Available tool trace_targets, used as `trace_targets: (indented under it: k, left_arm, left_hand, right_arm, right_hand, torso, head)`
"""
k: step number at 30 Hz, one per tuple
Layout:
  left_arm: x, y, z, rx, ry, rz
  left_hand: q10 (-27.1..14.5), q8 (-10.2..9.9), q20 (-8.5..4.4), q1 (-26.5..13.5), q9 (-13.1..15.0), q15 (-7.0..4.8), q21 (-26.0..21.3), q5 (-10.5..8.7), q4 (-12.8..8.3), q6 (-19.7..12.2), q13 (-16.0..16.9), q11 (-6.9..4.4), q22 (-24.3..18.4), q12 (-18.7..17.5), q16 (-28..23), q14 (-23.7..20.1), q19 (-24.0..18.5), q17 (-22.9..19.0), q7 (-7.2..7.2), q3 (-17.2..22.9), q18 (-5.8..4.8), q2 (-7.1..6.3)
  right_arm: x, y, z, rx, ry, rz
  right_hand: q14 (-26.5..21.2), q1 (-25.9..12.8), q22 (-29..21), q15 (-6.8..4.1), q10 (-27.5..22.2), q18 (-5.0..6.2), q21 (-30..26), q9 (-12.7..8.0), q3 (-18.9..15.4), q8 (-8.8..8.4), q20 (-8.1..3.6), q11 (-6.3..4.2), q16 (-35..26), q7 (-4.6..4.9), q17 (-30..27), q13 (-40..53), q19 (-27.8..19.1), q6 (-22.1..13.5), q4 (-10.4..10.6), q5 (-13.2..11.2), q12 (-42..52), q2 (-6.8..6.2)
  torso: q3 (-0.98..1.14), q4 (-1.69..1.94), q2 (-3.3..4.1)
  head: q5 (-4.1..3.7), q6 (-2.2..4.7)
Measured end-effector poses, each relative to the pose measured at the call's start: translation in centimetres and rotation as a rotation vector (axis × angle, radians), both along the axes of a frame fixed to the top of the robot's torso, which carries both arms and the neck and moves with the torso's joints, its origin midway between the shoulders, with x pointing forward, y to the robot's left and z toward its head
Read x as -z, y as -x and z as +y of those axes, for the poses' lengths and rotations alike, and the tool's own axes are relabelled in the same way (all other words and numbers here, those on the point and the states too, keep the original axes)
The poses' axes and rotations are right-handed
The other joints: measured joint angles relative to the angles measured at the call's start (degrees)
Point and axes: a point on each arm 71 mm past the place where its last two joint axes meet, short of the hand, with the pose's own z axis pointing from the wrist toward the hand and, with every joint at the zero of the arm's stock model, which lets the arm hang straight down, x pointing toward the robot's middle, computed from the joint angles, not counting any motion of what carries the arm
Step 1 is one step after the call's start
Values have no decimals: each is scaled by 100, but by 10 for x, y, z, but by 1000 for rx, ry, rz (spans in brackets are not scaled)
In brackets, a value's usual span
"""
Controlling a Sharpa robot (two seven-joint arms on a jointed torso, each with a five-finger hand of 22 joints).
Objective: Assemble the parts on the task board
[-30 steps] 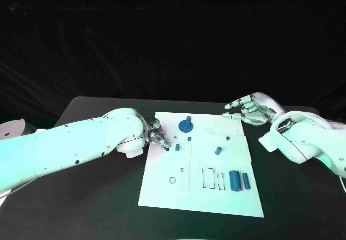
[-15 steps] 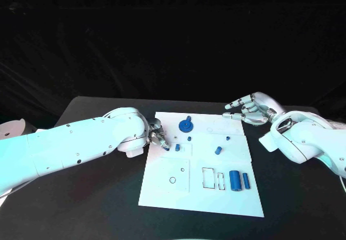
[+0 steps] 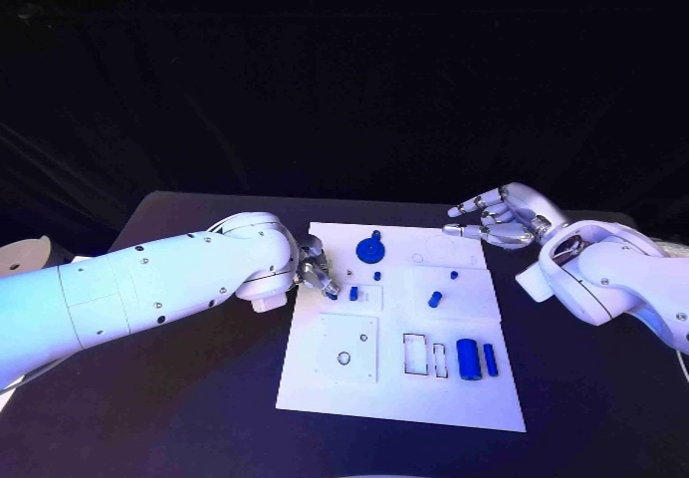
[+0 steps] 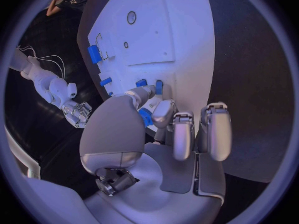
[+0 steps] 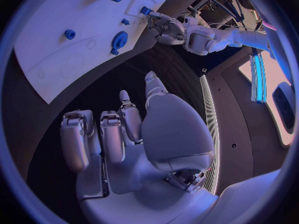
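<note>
One blue part (image 3: 334,294) in left hand (image 3: 315,275)

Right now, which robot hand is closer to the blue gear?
Left. The left hand is at the board's edge just beside the gear; the right hand hovers off the board's far corner, farther away.

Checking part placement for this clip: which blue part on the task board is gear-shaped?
The blue gear at the far end of the task board, with a toothed round rim. The other blue parts, like the large cylinder, are plain pegs or cylinders.
</note>
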Motion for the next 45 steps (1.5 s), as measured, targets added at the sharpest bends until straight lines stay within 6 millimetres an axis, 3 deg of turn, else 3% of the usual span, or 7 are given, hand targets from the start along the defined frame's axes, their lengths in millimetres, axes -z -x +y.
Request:
trace_targets:
  k: [8,16,27,35,38,41,45]
  left_arm:
    - [1,-3,-3,2,-9,6]
    - [1,-6,-6,6,-23,13]
    - [1,-8,-7,11,-31,19]
    - [5,-8,-5,10,-38,28]
    - [5,-8,-5,10,-38,29]
    - [5,-8,-4,9,-37,30]
    - [6,-8,-4,7,-36,29]
  left_hand:
    - [31,56,-20,-188,39,-25,0,0,-38,23,82,-30,0,62,0,15,20,0,-20,38,0,113]
    - [63,99,-32,-330,33,-46,0,0,-91,83,145,-40,0,112,0,-7,8,-1,-41,82,0,118]
    - [117,115,-41,-495,67,-67,0,-2,-316,144,256,-75,0,209,0,14,0,-1,-82,123,0,86]
    - [162,142,-61,-951,86,-88,3,-1,-9,441,320,-123,2,241,0,-7,21,-1,-359,-553,0,-13]
    - [162,165,-61,-1116,83,-88,22,-20,148,462,325,-123,5,241,0,-7,21,-1,-339,-984,-1,-68]
    - [162,165,-82,-1072,81,-108,23,-20,237,471,330,-123,4,241,0,14,0,-1,-348,-1446,1,-24]
    - [162,166,-82,-1056,76,-108,22,-20,311,471,338,-123,4,241,0,14,0,-1,-348,-1689,0,-8]
  right_arm:
    - [0,0,1,-1,-1,0]
    - [0,0,0,-2,0,1]
    - [0,1,1,-6,2,-2]
    - [-1,1,1,-8,4,-5]
    - [-1,1,1,-8,5,-6]
    - [-1,1,2,-9,5,-7]
    - [-1,1,1,-9,5,-8]
  right_hand:
    - [0,0,-1,0,0,0,0,0,0,0,0,0,0,0,0,0,0,0,0,0,0,0]
    - [0,0,-1,0,0,0,0,-1,0,0,0,0,0,0,-1,0,0,0,0,0,0,0]
    - [0,0,-2,0,-1,0,-23,-1,0,0,0,-1,0,-18,-2,0,0,18,0,2,0,0]
    - [0,-30,-1,0,-42,0,-29,-2,-123,0,0,0,0,-18,-2,1,0,17,72,22,-37,30]
    - [0,-64,3,0,-42,0,-46,-2,-168,0,0,0,0,-18,-2,1,0,18,89,57,-37,43]
    - [0,-88,2,0,-42,0,-46,-2,-215,0,0,0,0,-18,-2,1,0,17,136,57,-37,42]
    - [0,-109,2,0,-42,0,-46,-2,-261,0,0,0,0,-18,-2,1,0,17,150,57,-37,63]
  torso:
    - [2,-4,2]
    - [2,-8,3]
    - [-1,-3,1]
    - [-2,0,0]
    - [-3,-1,1]
    - [-3,-4,1]
    - [-2,-4,0]
  head:
    - [-3,-3]
    - [-8,-8]
    - [-19,-15]
    - [-20,-19]
    - [-15,-19]
    - [-15,-19]
    - [-18,-24]
